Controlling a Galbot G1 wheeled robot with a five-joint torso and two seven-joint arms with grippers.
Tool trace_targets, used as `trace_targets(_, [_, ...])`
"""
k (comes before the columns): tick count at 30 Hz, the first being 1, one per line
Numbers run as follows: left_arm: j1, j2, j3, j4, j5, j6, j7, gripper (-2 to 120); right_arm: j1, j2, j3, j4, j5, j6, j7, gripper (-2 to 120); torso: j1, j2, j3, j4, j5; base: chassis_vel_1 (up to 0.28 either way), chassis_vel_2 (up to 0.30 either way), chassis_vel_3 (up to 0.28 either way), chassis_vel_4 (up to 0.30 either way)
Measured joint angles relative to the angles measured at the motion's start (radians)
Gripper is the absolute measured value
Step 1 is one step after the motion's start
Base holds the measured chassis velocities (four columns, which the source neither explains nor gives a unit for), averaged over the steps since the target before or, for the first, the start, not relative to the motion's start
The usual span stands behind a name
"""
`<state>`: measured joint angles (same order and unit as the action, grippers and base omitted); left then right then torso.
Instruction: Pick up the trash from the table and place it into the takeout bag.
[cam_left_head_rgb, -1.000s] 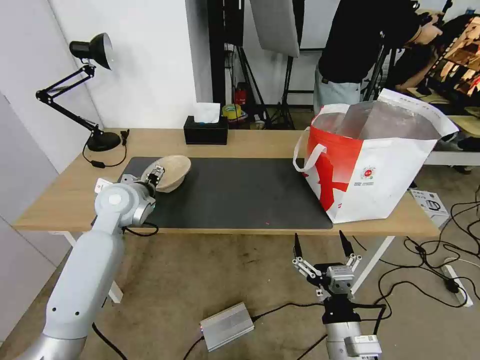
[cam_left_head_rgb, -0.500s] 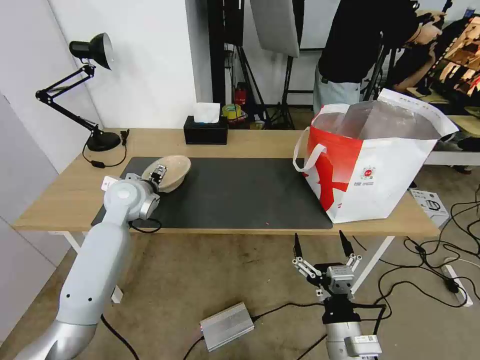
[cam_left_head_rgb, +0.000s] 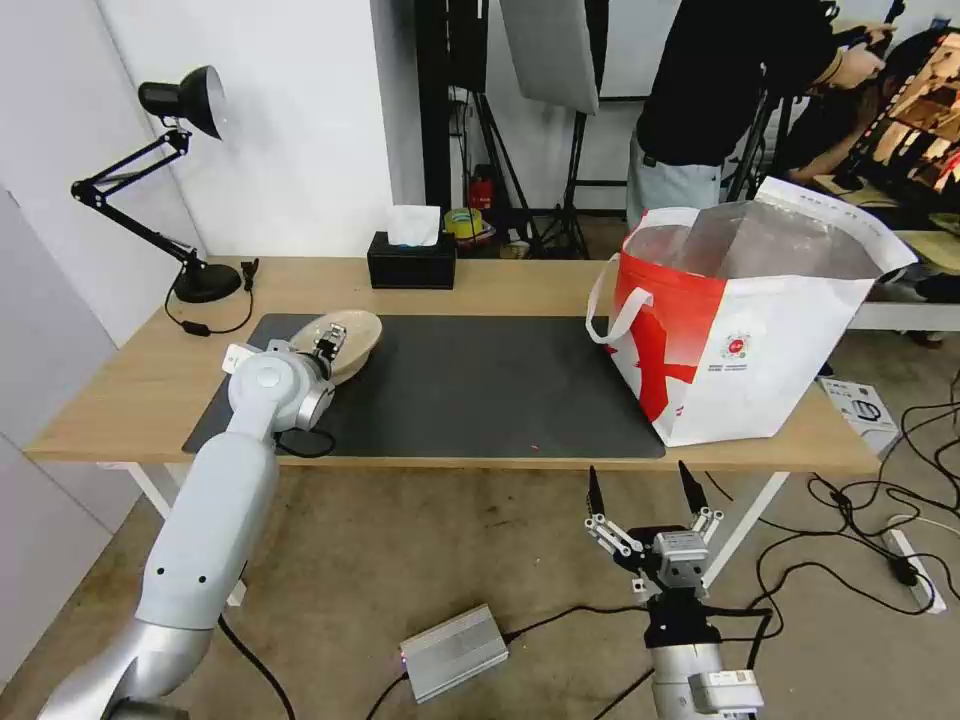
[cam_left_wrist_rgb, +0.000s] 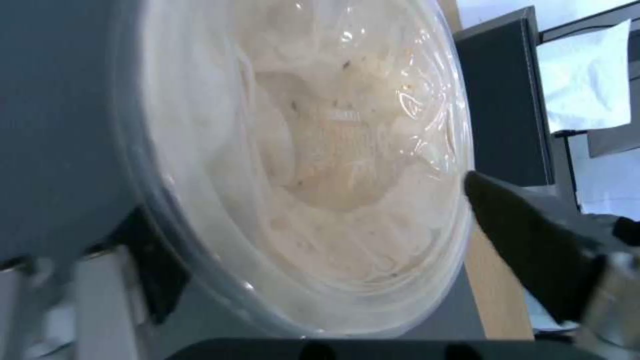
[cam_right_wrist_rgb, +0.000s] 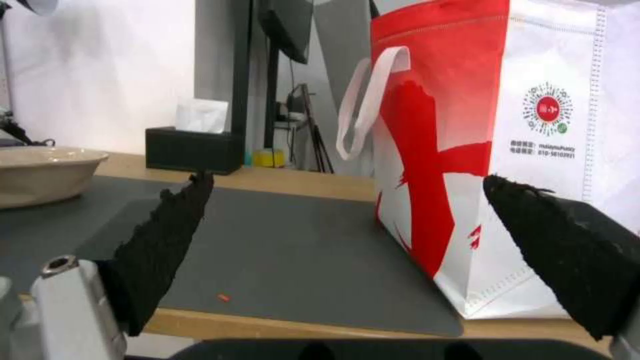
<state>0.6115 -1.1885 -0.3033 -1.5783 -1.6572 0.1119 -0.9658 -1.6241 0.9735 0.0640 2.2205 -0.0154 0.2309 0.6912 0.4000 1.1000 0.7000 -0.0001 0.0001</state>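
A beige pulp bowl (cam_left_head_rgb: 352, 328) (cam_right_wrist_rgb: 40, 170) with a clear film over it rests at the left end of the dark mat (cam_left_head_rgb: 480, 390) on the table (cam_left_head_rgb: 520, 283). My left gripper (cam_left_head_rgb: 328, 345) (cam_left_wrist_rgb: 303, 195) is open at the bowl's near rim. In the left wrist view one dark finger (cam_left_wrist_rgb: 527, 240) stands wide of the rim and the other is partly hidden behind the bowl (cam_left_wrist_rgb: 333, 175). The takeout bag (cam_left_head_rgb: 760, 340) (cam_right_wrist_rgb: 533, 125) stands open at the table's right end. My right gripper (cam_left_head_rgb: 640, 480) (cam_right_wrist_rgb: 347, 176) hangs open below the front edge, holding nothing.
A black tissue box (cam_left_head_rgb: 410, 262) (cam_right_wrist_rgb: 190, 147) sits at the table's back middle and a black desk lamp (cam_left_head_rgb: 190, 180) at the back left. Cables and a silver box (cam_left_head_rgb: 455, 650) lie on the floor. A person stands behind the bag.
My left arm has swung to the right and its gripper has pushed a little farther onto the bowl. The bowl lies as it did before. The right arm has not moved.
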Motion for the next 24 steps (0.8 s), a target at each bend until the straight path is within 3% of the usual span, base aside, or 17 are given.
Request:
trace_targets(4, [0.025, 0.010, 0.000, -0.023, 0.017, 0.000, 0.018, 67, 0.000, 0.000, 0.000, 0.000, 0.000, 0.000, 0.000, 100, 0.000, 0.000, 0.000, 0.0002, -0.0002, 0.000, 0.000, 0.000, 0.000])
trace_targets(9, [0.036, 0.015, -0.003, -0.040, 0.019, 0.000, 0.027, 55, 0.000, 0.000, 0.000, 0.000, 0.000, 0.000, 0.000, 100, 0.000, 0.000, 0.000, 0.0001, -0.0002, 0.000, 0.000, 0.000, 0.000])
trace_targets(22, [0.055, 0.022, -0.006, -0.083, 0.019, -0.003, 0.039, 3, 0.000, 0.000, 0.000, 0.000, 0.000, 0.000, 0.000, 100, 0.000, 0.000, 0.000, 0.0001, -0.0001, 0.000, 0.000, 0.000, 0.000])
trace_targets(24, [0.057, 0.022, -0.006, -0.085, 0.019, -0.003, 0.039, 1, 0.000, 0.000, 0.000, 0.000, 0.000, 0.000, 0.000, 100, 0.000, 0.000, 0.000, 0.0000, -0.0001, 0.000, 0.000, 0.000, 0.000])
